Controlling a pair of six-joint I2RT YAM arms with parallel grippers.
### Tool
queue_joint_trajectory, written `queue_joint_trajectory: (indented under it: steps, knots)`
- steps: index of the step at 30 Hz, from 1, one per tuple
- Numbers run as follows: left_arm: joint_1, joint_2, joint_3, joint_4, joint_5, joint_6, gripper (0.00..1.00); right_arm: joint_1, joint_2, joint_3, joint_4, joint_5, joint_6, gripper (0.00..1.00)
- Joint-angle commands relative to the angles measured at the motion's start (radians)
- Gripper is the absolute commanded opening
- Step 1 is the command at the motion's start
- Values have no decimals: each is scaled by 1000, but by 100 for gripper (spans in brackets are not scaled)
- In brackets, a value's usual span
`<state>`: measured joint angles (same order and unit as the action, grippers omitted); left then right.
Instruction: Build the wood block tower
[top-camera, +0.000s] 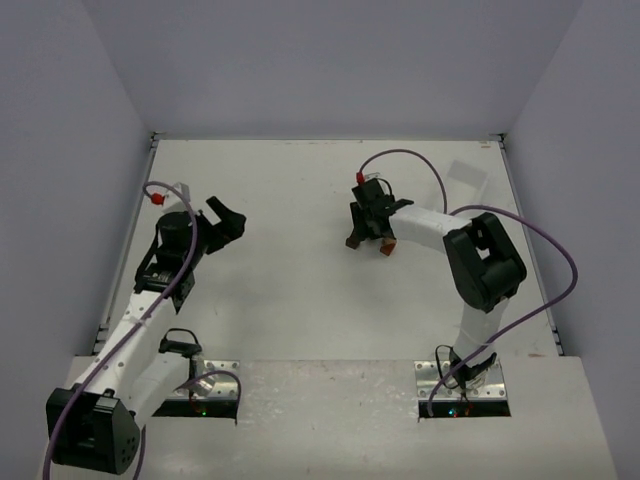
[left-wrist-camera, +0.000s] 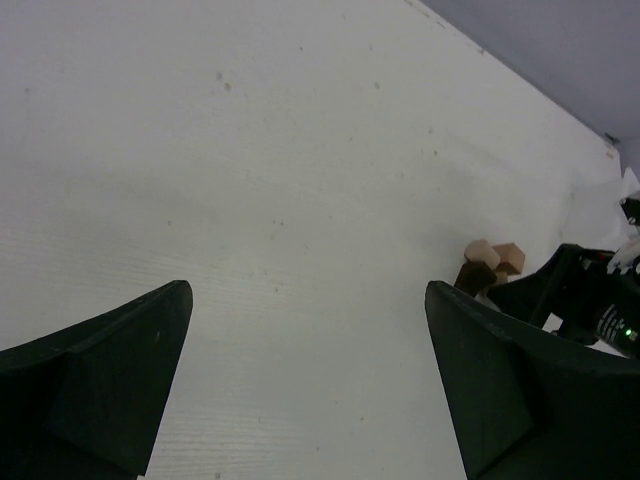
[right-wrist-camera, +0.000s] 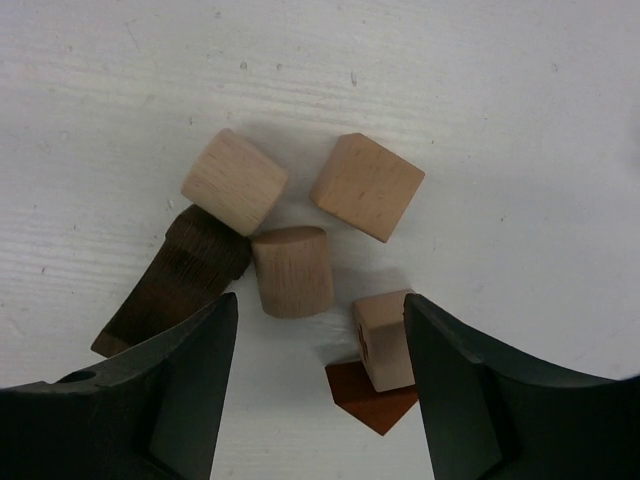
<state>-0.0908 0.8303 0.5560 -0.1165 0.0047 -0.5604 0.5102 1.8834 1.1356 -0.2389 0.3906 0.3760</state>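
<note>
Both pairs of jaws are apart and pinch nothing. The right jaws, on the right arm (top-camera: 425, 222), hang low over the counter (top-camera: 290, 300), just above the wood blocks (top-camera: 388, 247). I think they sit there so they can grab the next block. The left jaws, on the left arm (top-camera: 165, 265), wait well away on the other side, maybe to keep out of the way.

No tower stands yet. The blocks lie loose in a little bunch on the right part of the white counter. One pale round-sided block lies against the end of a long dark brown block (right-wrist-camera: 180, 275) with rough lines in it. A pale cube (right-wrist-camera: 367, 186) sits apart at the right. Another pale round-sided block (right-wrist-camera: 292, 270) lies near the middle. A small pale block with a hole (right-wrist-camera: 385, 340) leans on a red-brown wedge (right-wrist-camera: 372, 400), just beside one finger.

All the wood looks smooth and dry. The cubes' flat sides should stack well, but the slanted wedge could slide, so it belongs on top
</note>
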Motion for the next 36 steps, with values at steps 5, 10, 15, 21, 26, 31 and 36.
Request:
queue_joint_trajectory:
  steps: [5, 10, 15, 21, 26, 31, 36]
  knots:
    - [-297, 238, 124, 186, 120, 158, 100, -6, -262, -87, 55, -22, -3, 79]
    - [-471, 480, 247, 192, 44, 246, 100, -12, -449, -203, 37, 56, 51, 97]
    - [-587, 743, 450, 125, -98, 303, 100, -41, -646, -369, 36, 120, 112, 99]
    - [-651, 980, 672, 47, -124, 353, 100, -115, -804, -521, 37, 84, 143, 99]
    - [-689, 1101, 782, -6, -181, 386, 99, -130, -872, -568, 36, 86, 145, 99]
    - [-695, 1191, 863, -45, -192, 401, 89, -138, -865, -574, 39, 109, 141, 99]
    - [-696, 1226, 892, -48, -155, 432, 83, -155, -815, -564, 39, 92, 136, 99]
